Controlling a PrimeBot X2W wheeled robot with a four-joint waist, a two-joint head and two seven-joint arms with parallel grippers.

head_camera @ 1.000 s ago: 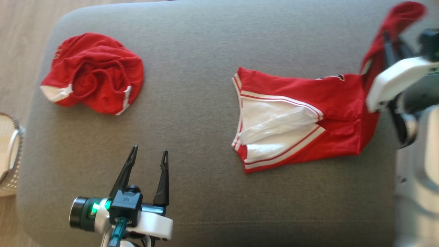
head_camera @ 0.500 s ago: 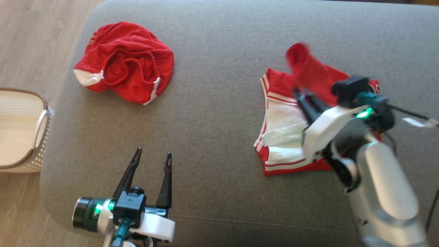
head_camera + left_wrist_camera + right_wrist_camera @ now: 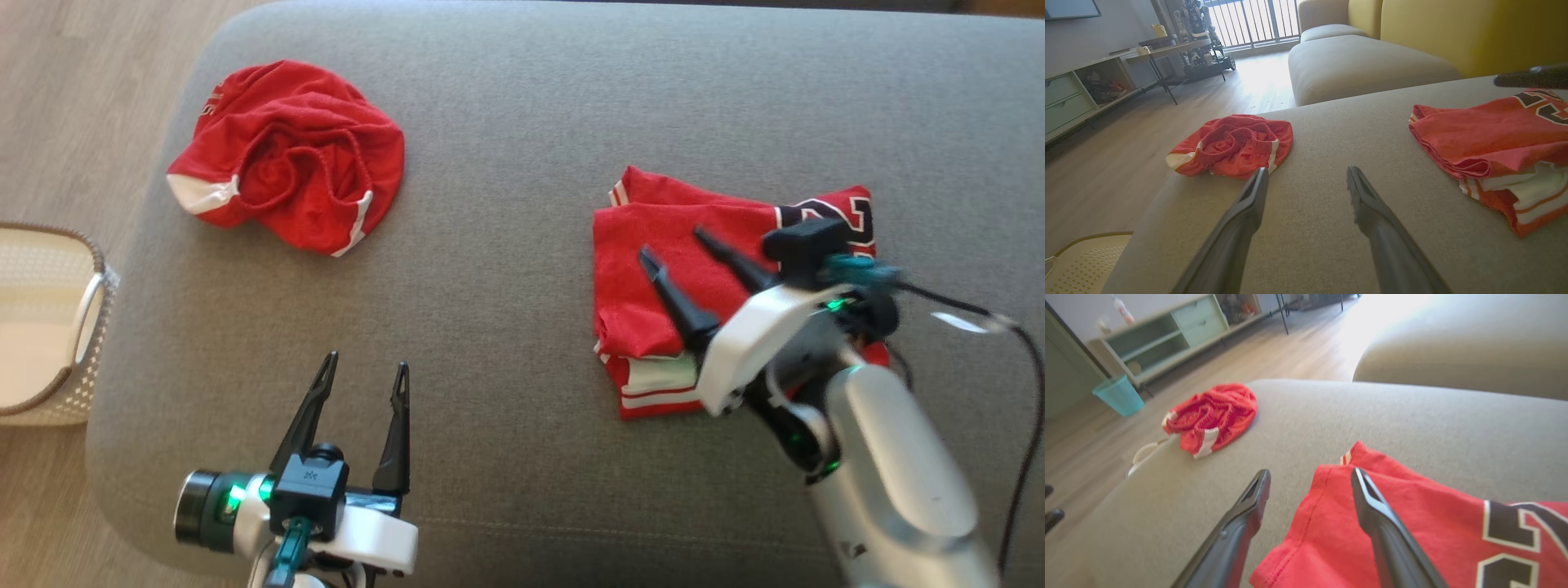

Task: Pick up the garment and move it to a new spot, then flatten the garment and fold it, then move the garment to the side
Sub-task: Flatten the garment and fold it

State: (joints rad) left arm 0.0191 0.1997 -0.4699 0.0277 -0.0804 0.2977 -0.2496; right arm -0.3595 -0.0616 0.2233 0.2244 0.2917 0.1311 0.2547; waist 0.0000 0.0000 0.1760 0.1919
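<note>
Jersey point(image 3: 645, 286): red, folded, on right half of grey cushion point(image 3: 506, 327).
Right gripper point(image 3: 673, 243): fingers apart, empty, over jersey.
Left gripper point(image 3: 365, 362): fingers apart, empty, near front edge.
Shorts point(image 3: 286, 155): red, crumpled, far left corner.
Basket point(image 3: 77, 392): on floor, left.
</note>
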